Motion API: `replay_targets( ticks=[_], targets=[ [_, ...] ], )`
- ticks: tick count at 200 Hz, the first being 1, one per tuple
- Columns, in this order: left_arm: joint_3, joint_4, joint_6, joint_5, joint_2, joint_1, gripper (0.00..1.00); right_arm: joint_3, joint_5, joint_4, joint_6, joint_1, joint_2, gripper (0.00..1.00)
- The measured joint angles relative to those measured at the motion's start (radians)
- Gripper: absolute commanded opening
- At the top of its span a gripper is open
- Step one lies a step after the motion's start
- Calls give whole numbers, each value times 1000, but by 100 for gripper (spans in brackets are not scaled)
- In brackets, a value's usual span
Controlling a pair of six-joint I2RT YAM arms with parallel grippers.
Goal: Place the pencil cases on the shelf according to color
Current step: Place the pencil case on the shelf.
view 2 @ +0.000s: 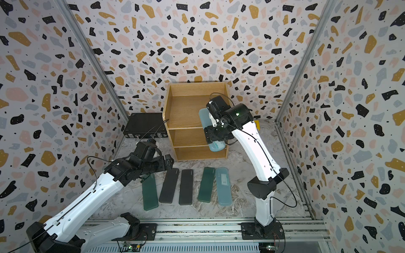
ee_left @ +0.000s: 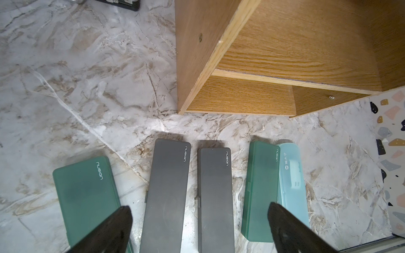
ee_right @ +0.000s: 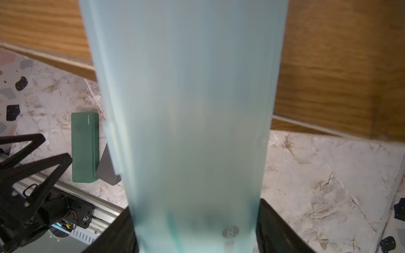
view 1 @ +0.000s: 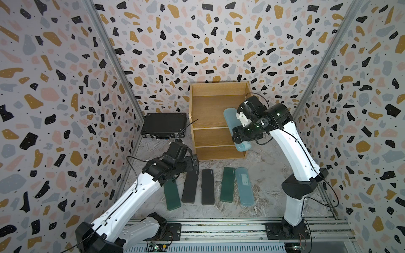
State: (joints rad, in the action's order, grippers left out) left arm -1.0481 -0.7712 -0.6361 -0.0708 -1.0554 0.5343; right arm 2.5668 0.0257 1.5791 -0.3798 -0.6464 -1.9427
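Pencil cases: five flat in row on table before shelf; green, black, black, green, light-blue. Sixth, light-blue case, clamped across width in right pincer, raised at shelf front, right side. Left pincer spread wide, empty, above row.

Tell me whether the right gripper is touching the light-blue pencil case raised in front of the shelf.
Touching. In the right wrist view the right gripper clamps the light-blue pencil case, a black finger against each long edge.

Left claw low, jaws wide apart, right claw raised, jaws clamped
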Motion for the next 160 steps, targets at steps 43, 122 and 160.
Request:
replay_targets(
  ticks=[43, 122, 160],
  targets=[
    [0, 0, 5, 12, 22, 0, 100, 106, -31, -6, -1, 66, -33, 28],
    [20, 12, 8, 36, 23, 0, 100, 116, -75, -154, -35, 99, -43, 28],
    [44, 17, 11, 37, 23, 0, 100, 119, -70, -225, -49, 99, -78, 29]
  ],
)
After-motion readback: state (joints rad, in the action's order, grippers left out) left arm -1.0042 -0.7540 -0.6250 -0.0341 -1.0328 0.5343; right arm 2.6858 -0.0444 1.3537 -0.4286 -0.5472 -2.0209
